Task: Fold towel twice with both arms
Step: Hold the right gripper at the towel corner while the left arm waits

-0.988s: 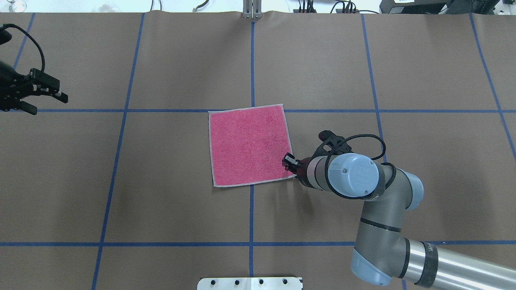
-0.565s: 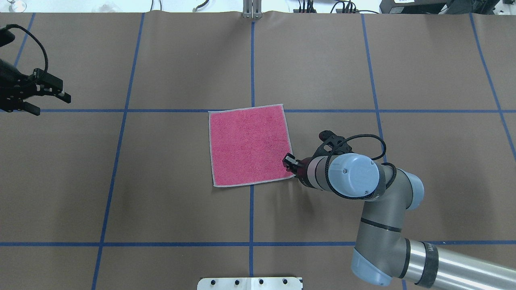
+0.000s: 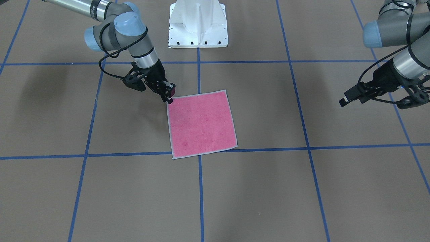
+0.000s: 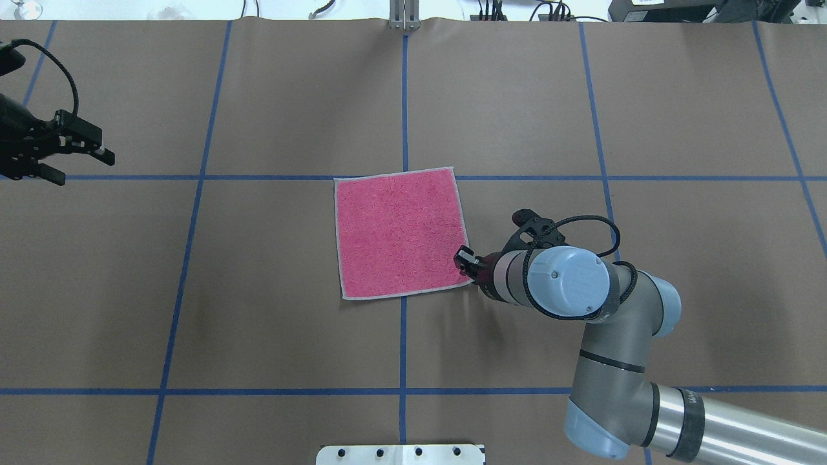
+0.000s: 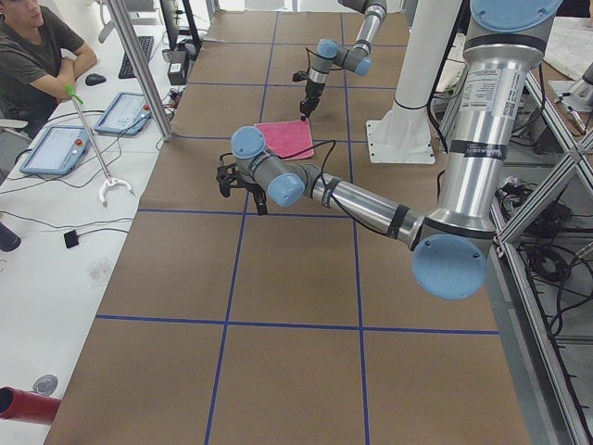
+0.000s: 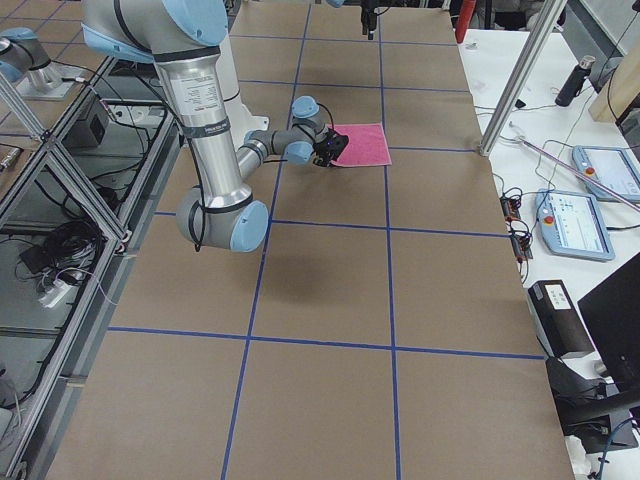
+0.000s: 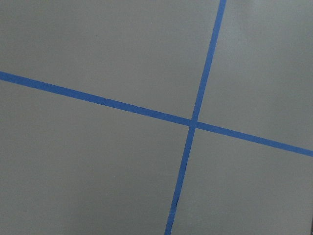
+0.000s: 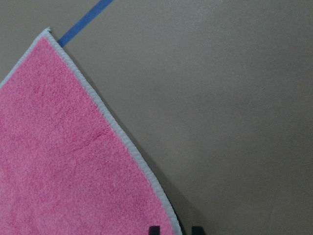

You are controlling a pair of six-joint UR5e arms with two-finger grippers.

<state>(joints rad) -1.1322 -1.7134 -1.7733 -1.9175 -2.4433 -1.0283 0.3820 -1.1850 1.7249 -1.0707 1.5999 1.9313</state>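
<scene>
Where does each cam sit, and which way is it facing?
Front-facing: across the table, facing the base; right arm view-left, left arm view-right.
Overhead: behind the base, looking down on the towel; both arms.
Exterior left: table's end; left arm near.
Exterior right: opposite end; right arm near.
Left wrist: bare table, blue tape; no body.
Right wrist: towel corner, own fingertips.
Overhead and front-facing share the towel.

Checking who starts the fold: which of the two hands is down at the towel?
The right hand, with its tips at the corner of the towel nearest the robot, on its right side. The left hand hangs open, well away from the cloth.
</scene>
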